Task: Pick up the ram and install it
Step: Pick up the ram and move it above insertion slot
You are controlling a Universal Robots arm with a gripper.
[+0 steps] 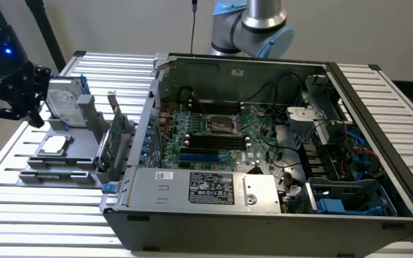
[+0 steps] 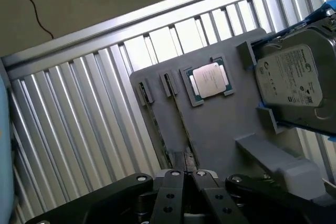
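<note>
The ram (image 2: 156, 124) shows as two thin, dark sticks seen edge-on, standing side by side in slots of the grey holder (image 2: 220, 129). My gripper (image 2: 184, 173) hovers above the holder near one end of those sticks, its black fingers pressed together with nothing visible between them. In the exterior view the gripper (image 1: 30, 107) hangs at the left, beside the holder (image 1: 70, 161) and apart from the open computer case (image 1: 264, 215). The motherboard's black memory slots (image 1: 217, 142) lie inside the case.
On the holder also sit a silver hard drive (image 2: 294, 77) with blue rails, a processor chip (image 2: 210, 81) and an upright green expansion card (image 1: 113, 142). Everything rests on a ribbed metal table (image 1: 34, 231). The arm's base (image 1: 253, 27) stands behind the case.
</note>
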